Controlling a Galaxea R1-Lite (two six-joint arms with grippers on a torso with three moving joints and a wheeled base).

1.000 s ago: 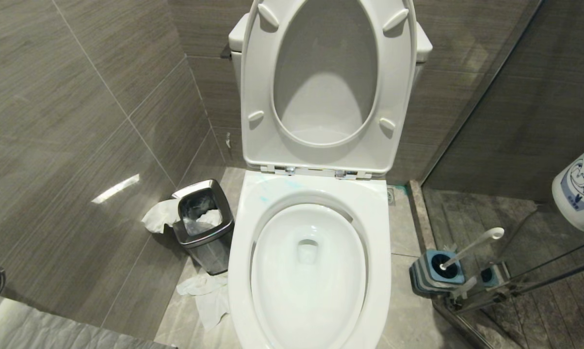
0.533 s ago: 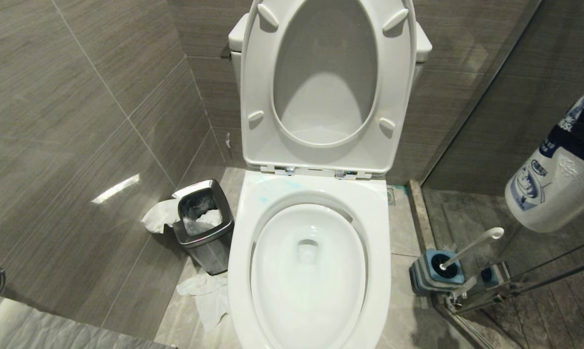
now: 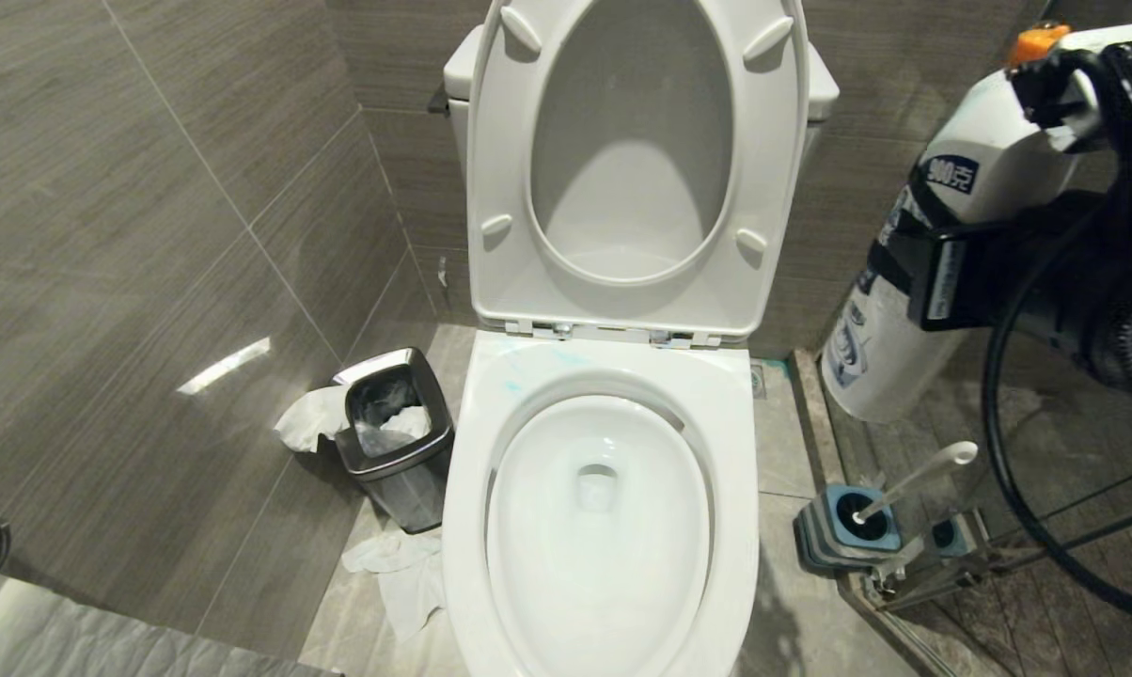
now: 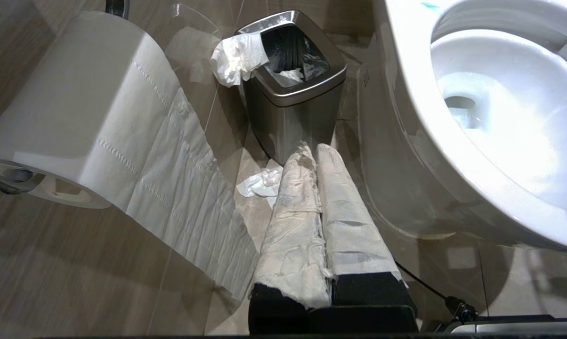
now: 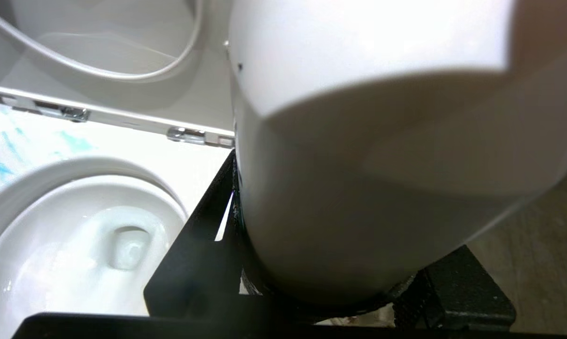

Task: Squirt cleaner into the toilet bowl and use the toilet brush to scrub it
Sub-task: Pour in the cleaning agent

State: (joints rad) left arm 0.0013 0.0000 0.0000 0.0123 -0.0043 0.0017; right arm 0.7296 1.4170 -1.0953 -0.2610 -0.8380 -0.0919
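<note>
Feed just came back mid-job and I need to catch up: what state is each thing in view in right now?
Toilet bowl: seat and lid raised, teal streaks on rear rim.
Cleaner bottle: held in the air, right of the toilet.
Right gripper: clamped on the bottle.
Toilet brush: standing in its holder, untouched.
Waste bin: open, tissue hanging over its edge.
Left gripper: shut, paper-wrapped, empty, low beside the bowl.
</note>
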